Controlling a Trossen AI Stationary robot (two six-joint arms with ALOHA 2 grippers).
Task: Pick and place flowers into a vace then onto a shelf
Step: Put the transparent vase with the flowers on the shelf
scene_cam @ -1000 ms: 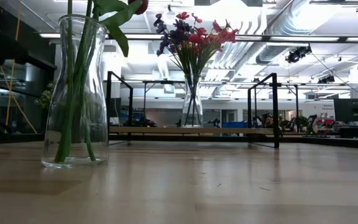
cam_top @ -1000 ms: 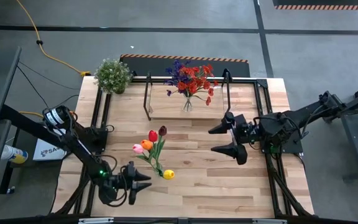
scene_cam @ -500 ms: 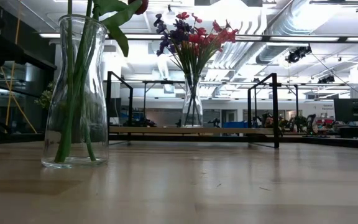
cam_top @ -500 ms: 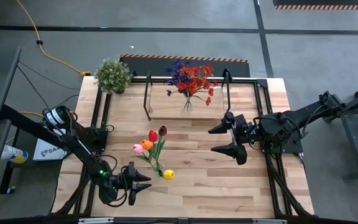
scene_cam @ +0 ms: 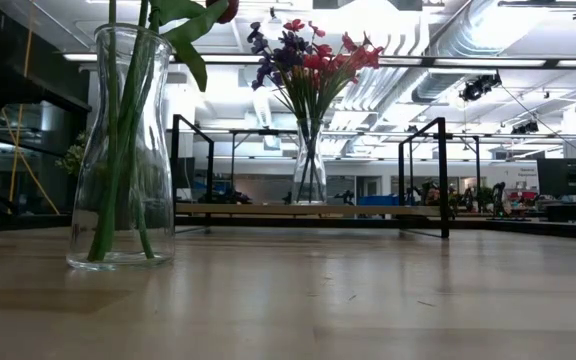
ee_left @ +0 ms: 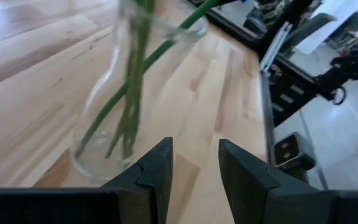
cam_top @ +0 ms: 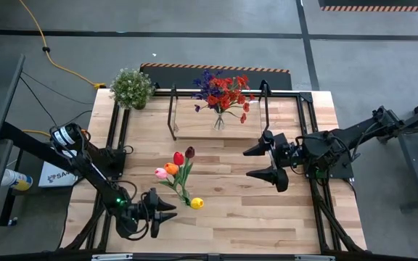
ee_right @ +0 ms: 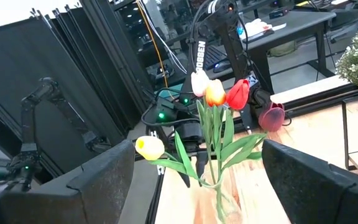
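Observation:
A clear glass vase (cam_top: pixel 186 197) stands on its base on the table's near middle, holding red, maroon, orange, pink and yellow tulips (cam_top: pixel 178 161); it is also in the low view (scene_cam: pixel 121 150). My left gripper (cam_top: pixel 167 211) is open just left of it, level with the vase's lower body (ee_left: pixel 126 99), apart from the glass. My right gripper (cam_top: pixel 255 162) hovers wide open at the right, facing the tulips (ee_right: pixel 216 96). A second vase of red and purple sprays (cam_top: pixel 223 93) stands on the shelf (cam_top: pixel 194 129).
A bushy potted plant (cam_top: pixel 131 87) sits at the far left corner. The shelf's black upright loops (scene_cam: pixel 423 175) rise at its ends. Black rails (cam_top: pixel 116 134) run along both table sides. Bare wood lies between the tulip vase and the right gripper.

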